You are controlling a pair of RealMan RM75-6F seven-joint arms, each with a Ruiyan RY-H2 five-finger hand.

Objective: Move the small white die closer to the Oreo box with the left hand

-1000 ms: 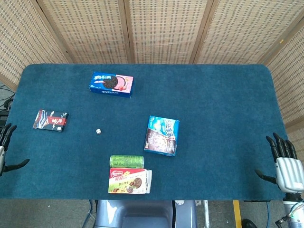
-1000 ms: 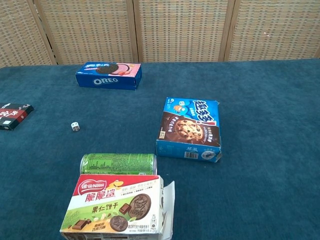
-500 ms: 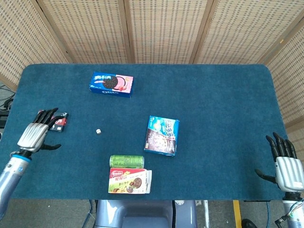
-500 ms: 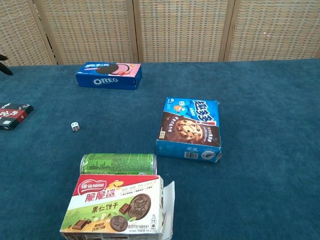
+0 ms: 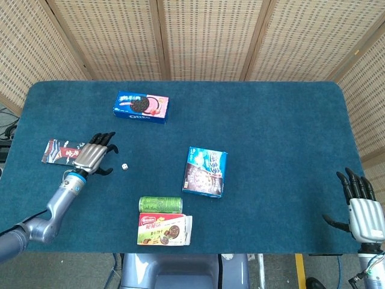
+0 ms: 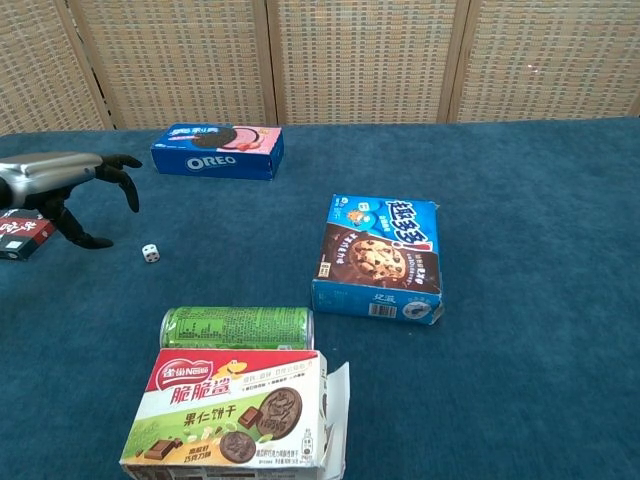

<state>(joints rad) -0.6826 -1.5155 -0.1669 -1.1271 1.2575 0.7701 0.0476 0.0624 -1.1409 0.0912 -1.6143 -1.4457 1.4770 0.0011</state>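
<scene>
The small white die (image 5: 124, 167) lies alone on the blue-carpeted counter (image 5: 277, 126), left of centre, well below the blue Oreo box (image 5: 141, 107) in the upper left. The left hand (image 5: 93, 155) hovers just beside the die on its left, fingers spread and curved downward, holding nothing; judging by that pose, it is lined up to close around the cube from the side. A black and red flat packet (image 5: 60, 152) sits partly under the wrist. The right hand (image 5: 360, 205) waits at the lower right edge, fingers apart and empty, since the task does not call on it.
</scene>
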